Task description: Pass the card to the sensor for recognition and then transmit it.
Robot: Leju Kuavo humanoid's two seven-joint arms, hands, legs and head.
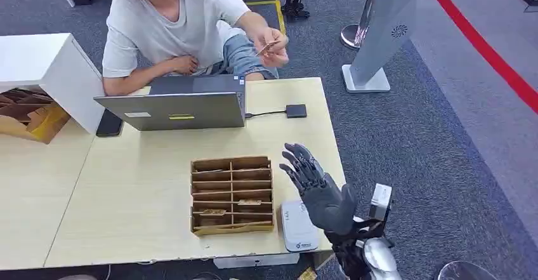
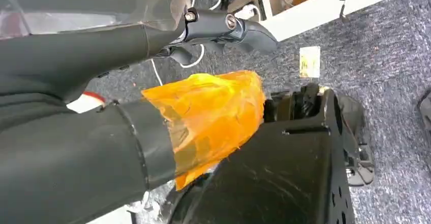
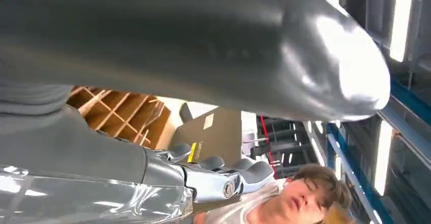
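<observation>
Head view: I am raising my right hand (image 1: 320, 188) with fingers spread, holding nothing, above the white sensor (image 1: 297, 228) (beside the wooden organizer (image 1: 232, 195)). A person is holding the card (image 1: 269, 47). My left hand's (image 2: 203, 28) state I cannot tell.

Cropped by the frame's upper edge: person's (image 1: 184, 26) head. Too small to read: card (image 1: 269, 46), white sensor's (image 1: 298, 226) label.

Grey carpet (image 1: 406, 134) is covering the floor around the wooden table (image 1: 133, 197); a red line (image 1: 482, 45) is running beyond it.
</observation>
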